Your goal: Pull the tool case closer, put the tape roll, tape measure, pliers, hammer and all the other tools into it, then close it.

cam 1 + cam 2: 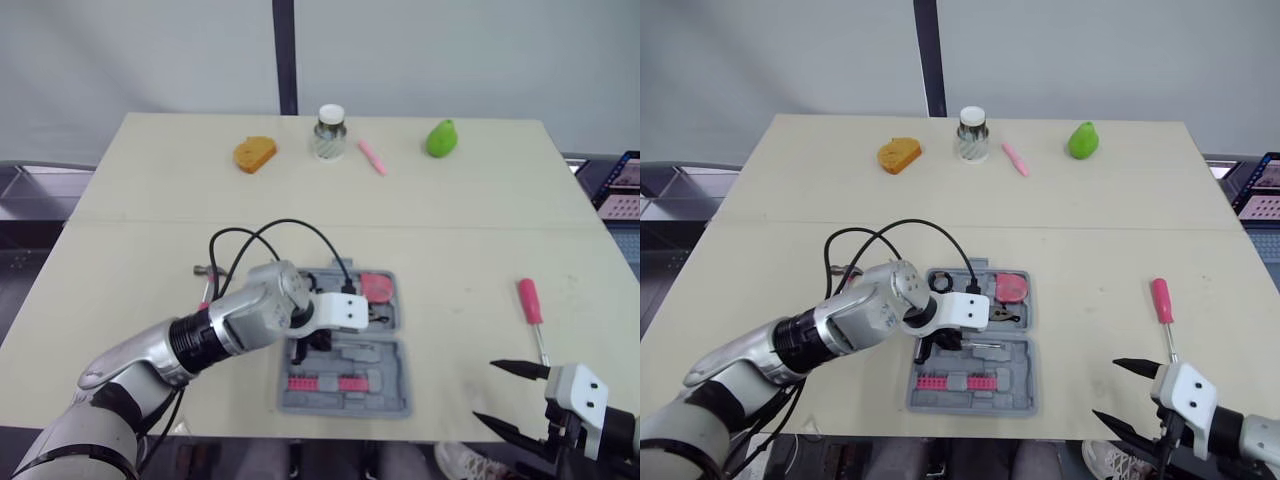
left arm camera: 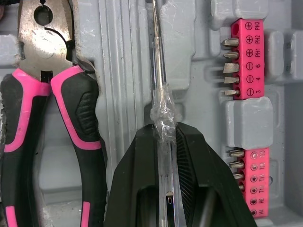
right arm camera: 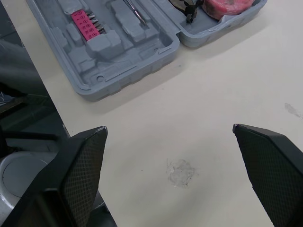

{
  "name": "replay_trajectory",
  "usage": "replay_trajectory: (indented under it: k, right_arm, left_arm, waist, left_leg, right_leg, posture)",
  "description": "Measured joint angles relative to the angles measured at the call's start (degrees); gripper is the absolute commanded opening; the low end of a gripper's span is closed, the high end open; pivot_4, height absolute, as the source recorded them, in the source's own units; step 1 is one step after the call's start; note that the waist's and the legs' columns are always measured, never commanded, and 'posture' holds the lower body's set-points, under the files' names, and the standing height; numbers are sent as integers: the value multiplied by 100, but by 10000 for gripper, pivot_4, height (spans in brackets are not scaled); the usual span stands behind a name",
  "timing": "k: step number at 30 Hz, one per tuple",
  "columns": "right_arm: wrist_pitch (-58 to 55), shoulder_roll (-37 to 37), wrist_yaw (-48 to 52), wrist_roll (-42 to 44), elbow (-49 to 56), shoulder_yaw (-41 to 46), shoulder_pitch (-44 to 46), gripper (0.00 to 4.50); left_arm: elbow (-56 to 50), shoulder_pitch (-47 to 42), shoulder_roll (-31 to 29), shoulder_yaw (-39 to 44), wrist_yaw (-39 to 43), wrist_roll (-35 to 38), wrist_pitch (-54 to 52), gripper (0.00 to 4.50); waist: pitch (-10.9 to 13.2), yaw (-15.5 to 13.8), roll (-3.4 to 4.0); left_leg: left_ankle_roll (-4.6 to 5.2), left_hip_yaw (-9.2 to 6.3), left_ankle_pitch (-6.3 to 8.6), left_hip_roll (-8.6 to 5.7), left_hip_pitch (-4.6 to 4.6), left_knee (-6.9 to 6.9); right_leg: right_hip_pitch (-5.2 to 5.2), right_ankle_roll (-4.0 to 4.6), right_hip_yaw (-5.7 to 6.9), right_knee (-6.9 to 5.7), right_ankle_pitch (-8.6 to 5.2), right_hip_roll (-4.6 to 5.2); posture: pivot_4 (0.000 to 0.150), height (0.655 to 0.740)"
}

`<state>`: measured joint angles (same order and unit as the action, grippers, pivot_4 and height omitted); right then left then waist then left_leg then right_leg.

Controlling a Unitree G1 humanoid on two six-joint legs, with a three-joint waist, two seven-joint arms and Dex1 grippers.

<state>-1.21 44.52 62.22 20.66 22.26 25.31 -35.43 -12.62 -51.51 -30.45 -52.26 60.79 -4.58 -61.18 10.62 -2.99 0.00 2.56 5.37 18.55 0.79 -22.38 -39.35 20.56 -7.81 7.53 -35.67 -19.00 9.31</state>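
- My left claw (image 2: pixel 164 137) is clamped shut on a slim silver metal shaft (image 2: pixel 158 71) with a clear sleeve where my fingers pinch it.
- It hangs over the open grey plastic tool case (image 1: pixel 390 385), which lies flat near the front edge of the pale wooden table (image 1: pixel 450 220), just in front of me.
- The shaft runs along the grey moulded tray, between the pink-and-black-handled pliers (image 2: pixel 45 47) and the pink strips of screwdriver bits (image 2: pixel 248 59). I cannot tell whether it touches the tray.
- The pliers sit in the far half of the case, just beside a rounded pinkish-red tool (image 1: pixel 377 286) in that half's right corner. The bit strips sit in the near half.
- My right claw (image 3: pixel 169 128) is spread wide and holds nothing. It hovers over bare table at the front right, well apart from the case.
- A pink-handled screwdriver (image 1: pixel 530 300) lies on the table to the right of the case, near my right claw and outside the case.
- Along the far side stand an orange bread-like lump (image 1: pixel 255 154), a glass jar with a white lid (image 1: pixel 329 133), a small pink stick (image 1: pixel 372 157) and a green pear (image 1: pixel 441 138).
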Motion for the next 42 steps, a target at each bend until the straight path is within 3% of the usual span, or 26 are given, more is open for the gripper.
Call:
replay_trajectory:
  k: [5,12,19,23,26,31,34,42]
  right_arm:
    - [0,0,-4,0,2,0,4,45000]
    - [-1,0,-4,1,2,0,12,45000]
    - [-3,1,-4,1,3,3,38,45000]
    - [-10,1,-5,1,5,3,72,45000]
    - [-13,1,-5,3,6,5,77,45000]
    - [-15,3,-4,18,7,33,72,45000]
    - [-26,2,-4,80,7,42,105,45000]
    - [-37,1,-6,94,1,43,222,45000]
  left_arm:
    - [4,-1,2,-1,0,0,4,365]
    - [-225,-26,-35,72,138,243,-336,32804]
    - [-908,-166,-204,935,33,864,-1088,32804]
    - [-937,212,6,1593,-324,1141,-1027,15887]
    - [-919,744,-1,2052,-506,1271,-361,203]
    - [-687,1601,48,2828,-633,1480,1084,203]
    - [-195,2203,136,3273,-612,1568,2501,203]
    - [759,2977,173,3487,-414,1456,4518,203]
  waist:
    - [0,-2,0]
    - [0,-1,0]
    - [-1,2,2]
    - [-1,9,3]
    - [-2,14,4]
    - [-3,10,4]
    - [-3,5,5]
    - [-4,3,6]
  left_leg:
    - [0,0,0,0,0,0]
    - [0,-1,0,0,-1,-2]
    - [0,-5,0,1,-1,-7]
    - [1,-6,0,1,0,-10]
    - [1,-6,0,1,1,-10]
    - [1,-6,1,1,2,-11]
    - [2,-6,2,-3,3,-12]
    - [3,-4,3,-4,4,-12]
  right_leg:
    - [0,0,0,0,0,0]
    - [0,0,0,-3,0,0]
    - [-2,0,1,-6,0,1]
    - [-3,0,3,-10,0,1]
    - [-2,0,2,-10,0,1]
    - [-4,0,3,-10,0,3]
    - [-5,0,5,-9,0,8]
    - [-4,0,6,-13,0,8]
  posture:
    - [1500,6950]
    - [1500,6950]
    - [1500,6950]
    - [1500,6950]
    - [1500,6950]
    - [1500,6950]
    - [1500,6950]
    - [1500,6950]
